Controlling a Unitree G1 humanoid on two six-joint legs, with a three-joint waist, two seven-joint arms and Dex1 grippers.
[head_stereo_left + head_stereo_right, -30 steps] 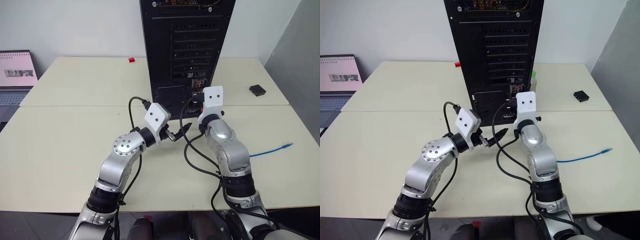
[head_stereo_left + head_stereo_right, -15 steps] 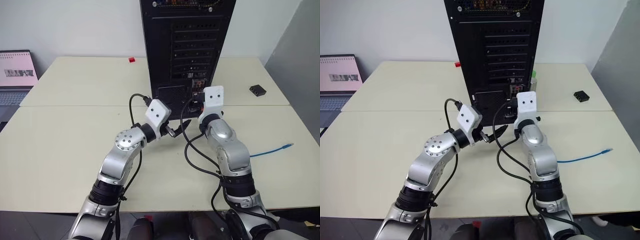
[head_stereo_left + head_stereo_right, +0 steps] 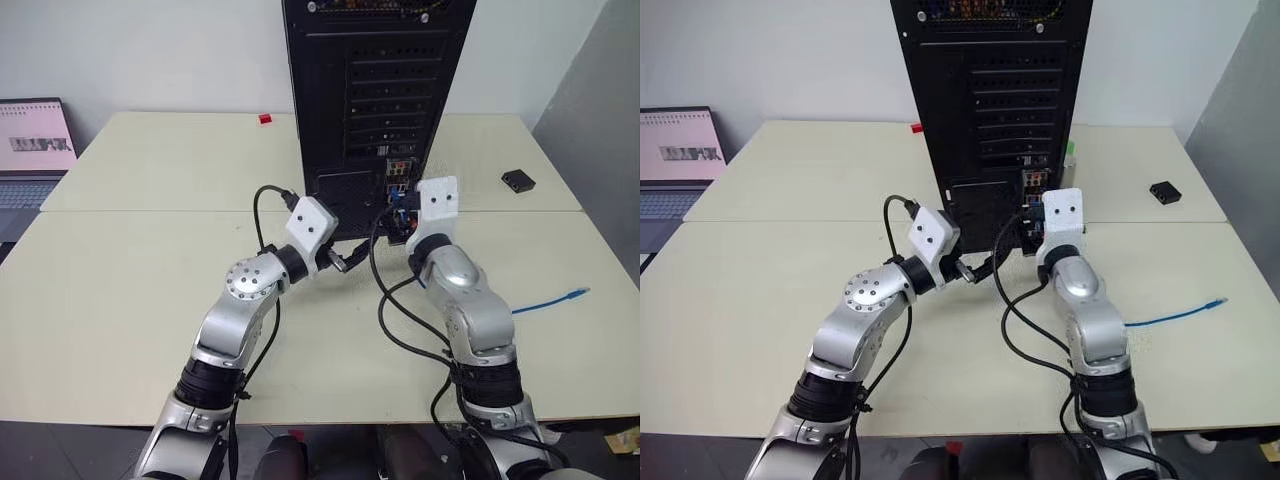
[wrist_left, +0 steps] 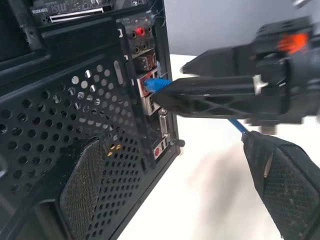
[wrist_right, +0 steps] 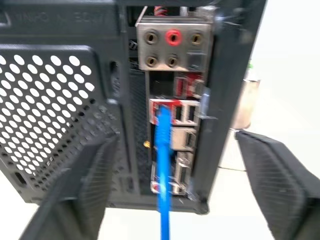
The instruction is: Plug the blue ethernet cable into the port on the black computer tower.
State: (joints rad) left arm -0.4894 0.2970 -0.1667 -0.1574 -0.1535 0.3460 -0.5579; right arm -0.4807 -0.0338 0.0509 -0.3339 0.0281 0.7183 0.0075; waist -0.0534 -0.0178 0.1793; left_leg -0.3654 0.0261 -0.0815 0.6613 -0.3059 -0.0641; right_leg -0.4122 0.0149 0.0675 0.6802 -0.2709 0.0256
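Now plug end of blue ethernet cable [image 5: 163, 150] seated at the port [image 5: 161, 111] in the rear connector cluster of the black computer tower [image 3: 375, 90], cord running straight back out of the socket along the line of the right gripper [image 5: 172, 190]. Right gripper directly behind the plug, fingers spread wide to either side of the cord, touching nothing; cable's long axis passes between them, so any retreat judged to go straight back along that axis without snagging. Left gripper [image 3: 348, 258] also open and empty, hovering just beside the tower's lower rear panel, aimed across toward the same cluster; right arm is the nearer to the port. Far end of cable, with its clear plug [image 3: 574, 292], lying loose on the table [image 3: 120, 300] well off to the right. Insertion judged done or nearly so; full latching cannot be confirmed. Surface: pale matte tabletop, two tables butted together. Room: white wall behind, laptop [image 3: 30, 150] at far left, small black box [image 3: 518, 181] at right rear, small red object [image 3: 264, 119] beside the tower.
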